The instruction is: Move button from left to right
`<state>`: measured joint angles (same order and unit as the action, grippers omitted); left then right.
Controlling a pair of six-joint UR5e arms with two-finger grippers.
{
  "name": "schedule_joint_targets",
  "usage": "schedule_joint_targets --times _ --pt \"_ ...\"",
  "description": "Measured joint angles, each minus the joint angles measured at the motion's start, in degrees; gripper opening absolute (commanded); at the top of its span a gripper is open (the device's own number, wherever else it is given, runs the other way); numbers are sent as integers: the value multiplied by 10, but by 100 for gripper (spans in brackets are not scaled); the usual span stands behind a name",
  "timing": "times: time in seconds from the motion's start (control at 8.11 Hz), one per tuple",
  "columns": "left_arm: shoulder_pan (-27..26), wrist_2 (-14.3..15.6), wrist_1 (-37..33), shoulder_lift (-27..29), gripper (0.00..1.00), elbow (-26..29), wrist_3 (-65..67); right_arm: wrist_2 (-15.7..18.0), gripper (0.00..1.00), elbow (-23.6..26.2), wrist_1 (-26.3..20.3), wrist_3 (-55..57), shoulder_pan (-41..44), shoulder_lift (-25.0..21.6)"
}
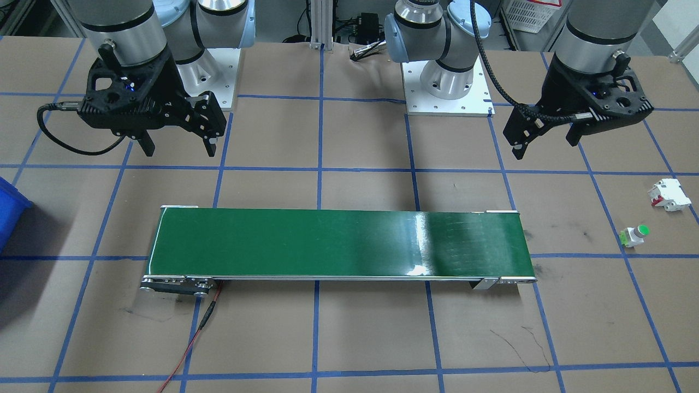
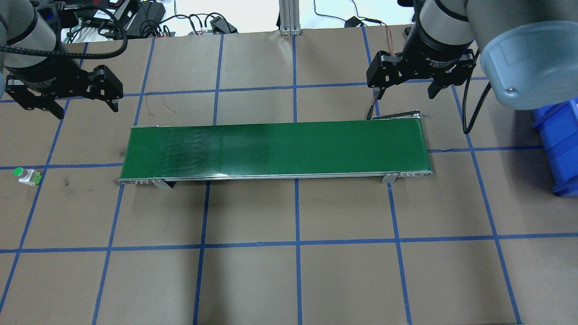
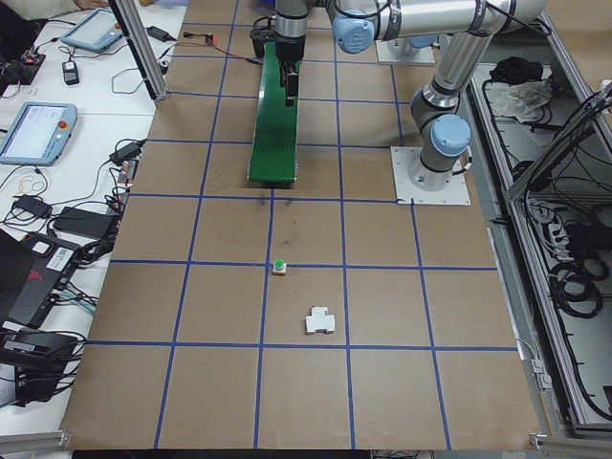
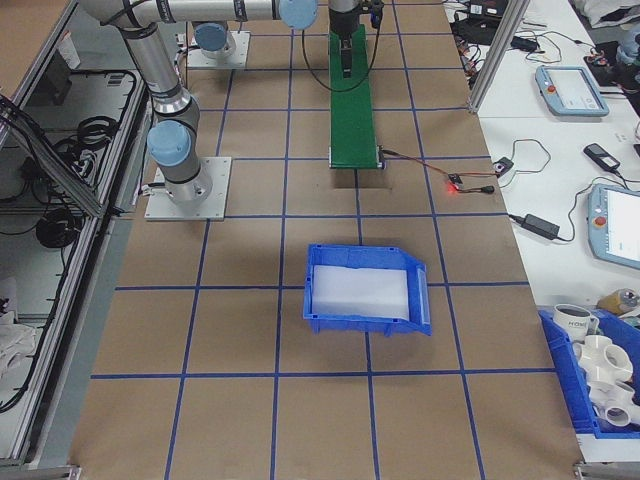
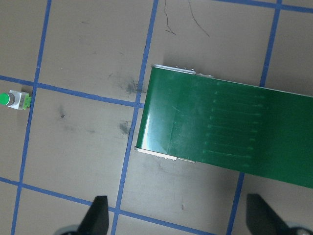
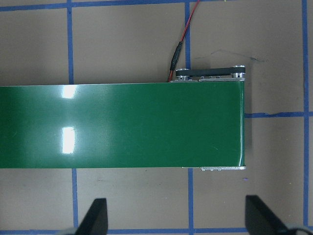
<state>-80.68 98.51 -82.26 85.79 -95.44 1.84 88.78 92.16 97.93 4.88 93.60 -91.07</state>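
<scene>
1. Front-facing view: button [image 1: 635, 236] lying on its side on the brown worktop [image 1: 360, 338], out at 3 o'clock from the green conveyor belt [image 1: 338, 243], well apart from it. White block with red marks [image 1: 668, 194] just past the button at 1 o'clock. Left pincer [image 1: 546, 143] hanging above the worktop at 11 o'clock from the button, spread wide, empty. Right pincer [image 1: 178, 146] at upper left, likewise spread, holding nothing. Blue bin [image 1: 11, 210] cut off at 9 o'clock.
2. Overhead view: button [image 2: 27, 175] at 9 o'clock from the belt [image 2: 275, 149], green cap turned toward the far left. Left pincer [image 2: 86, 108] at 1 o'clock from it, gaping and empty; right pincer [image 2: 404, 92] gaping above the belt's far right corner.
3. Left side view: button [image 3: 279, 267] near a grid line, white block [image 3: 321, 321] at 5 o'clock from it.
4. Right side view: blue bin [image 4: 366, 290] in the foreground, belt [image 4: 352, 100] beyond.
5. Left wrist view: button [image 5: 13, 100] at 9 o'clock, both fingertips [image 5: 98, 215] wide apart, nothing between.
6. Right wrist view: belt end [image 6: 146, 125] and red wire [image 6: 183, 36]; fingertips [image 6: 95, 215] wide apart, nothing between.
</scene>
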Motion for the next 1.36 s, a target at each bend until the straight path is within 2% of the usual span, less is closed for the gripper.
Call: schedule_joint_targets --times 0.25,0.49,0.74,1.11,1.36 --pt "2 1 -3 -1 100 1 0 2 100 -8 -3 1 0 0" --pt "32 6 -4 -2 100 1 -21 3 100 -20 -5 1 -1 4" --pt "112 4 4 0 100 1 -120 3 100 -22 -5 1 -1 7" --pt "261 -3 52 22 100 -3 -268 1 100 -22 -9 1 -1 9" --pt "320 -29 119 75 100 -5 -328 -2 100 -22 -10 1 -1 12"
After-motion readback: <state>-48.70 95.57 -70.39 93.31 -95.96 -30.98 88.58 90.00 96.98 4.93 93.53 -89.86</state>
